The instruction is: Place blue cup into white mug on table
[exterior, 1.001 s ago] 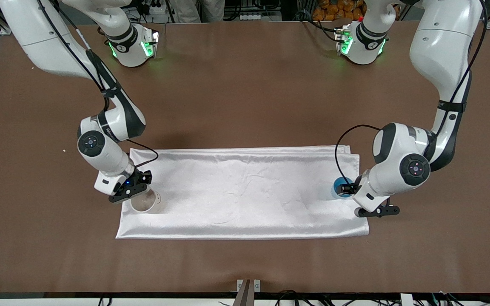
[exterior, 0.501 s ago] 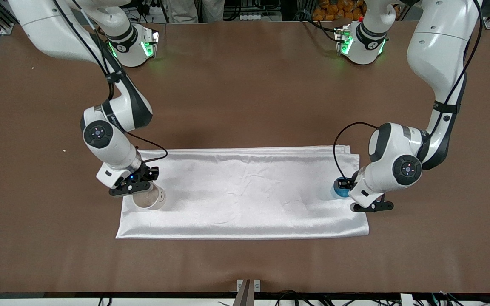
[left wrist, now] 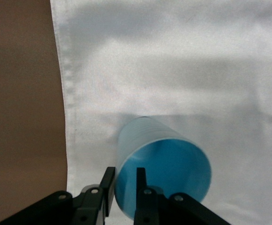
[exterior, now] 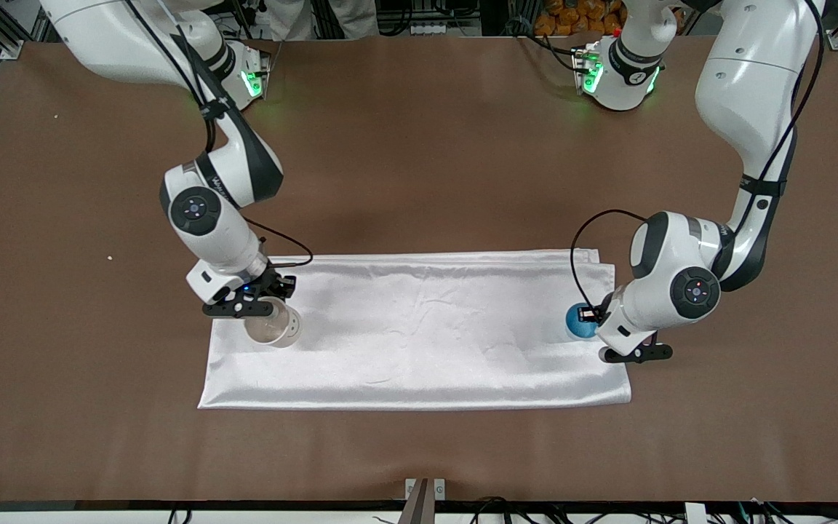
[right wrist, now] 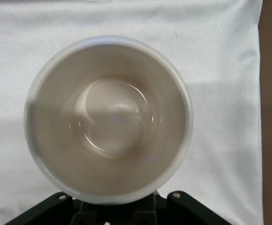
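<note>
My R pincer (exterior: 266,314) was clamped on the white mug (exterior: 273,329). It gripped the mug at the rim, on the side next to my wrist. The mug sat mouth-up over the white cloth (exterior: 426,335), at the cloth's end toward the R arm's side of the table (exterior: 419,145). In the R wrist view the mug (right wrist: 108,117) filled most of the pic, w/ its cream inside bare and the cloth (right wrist: 220,37) all around it. I couldn't tell whether its base touched the cloth or hung just above it. The handle didn't show in any view.

My L pincer (exterior: 589,316) was down at the blue cup (exterior: 579,321), at the cloth's other end, toward the L arm's side. In the L wrist view the pincer (left wrist: 124,177) straddled the cup's wall. One finger (left wrist: 107,180) was outside the wall and the other (left wrist: 141,180) inside the mouth. The gap was still closing and the fingers hadn't clamped the thin rim yet, so I wasn't gripping the cup (left wrist: 161,164). The cup stood straight, w/ its open mouth facing up. Its base end was on the cloth (left wrist: 173,61), close to the cloth's edge, w/ brown table (left wrist: 18,93) just beside.

Cup and mug were well apart, w/ the whole length of cloth between them.
</note>
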Controlling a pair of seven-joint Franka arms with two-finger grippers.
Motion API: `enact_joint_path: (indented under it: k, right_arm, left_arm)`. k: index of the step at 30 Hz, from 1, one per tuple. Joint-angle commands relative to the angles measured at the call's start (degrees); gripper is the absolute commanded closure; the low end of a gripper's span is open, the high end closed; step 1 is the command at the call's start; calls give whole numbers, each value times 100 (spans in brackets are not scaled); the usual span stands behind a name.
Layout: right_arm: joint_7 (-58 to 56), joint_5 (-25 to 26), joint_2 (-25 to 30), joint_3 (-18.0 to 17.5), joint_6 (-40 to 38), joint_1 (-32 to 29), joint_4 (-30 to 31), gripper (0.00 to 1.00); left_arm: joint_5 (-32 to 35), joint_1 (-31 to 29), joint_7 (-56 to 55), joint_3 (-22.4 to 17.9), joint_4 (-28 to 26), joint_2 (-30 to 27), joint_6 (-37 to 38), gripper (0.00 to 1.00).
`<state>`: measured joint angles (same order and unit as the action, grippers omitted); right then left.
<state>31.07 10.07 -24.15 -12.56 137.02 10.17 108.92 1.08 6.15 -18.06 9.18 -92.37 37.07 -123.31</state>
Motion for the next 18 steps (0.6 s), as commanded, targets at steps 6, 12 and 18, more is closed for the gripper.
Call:
enact_joint_path:
  k: [6, 12, 18]
  right_arm:
    - [1295, -101, 147, 17, -35, 740, 112, 100]
    - [1919, -101, 138, 17, -44, 1293, 112, 100]
    - [2490, -93, 112, 25, -52, 1794, 121, 100]
  left_arm:
    - [147, 26, -110, -4, 0, -59, -9, 100]
    - [155, 26, -127, -4, 96, -86, 0, 100]
    - [156, 35, -127, -4, 131, -182, 26, 100]
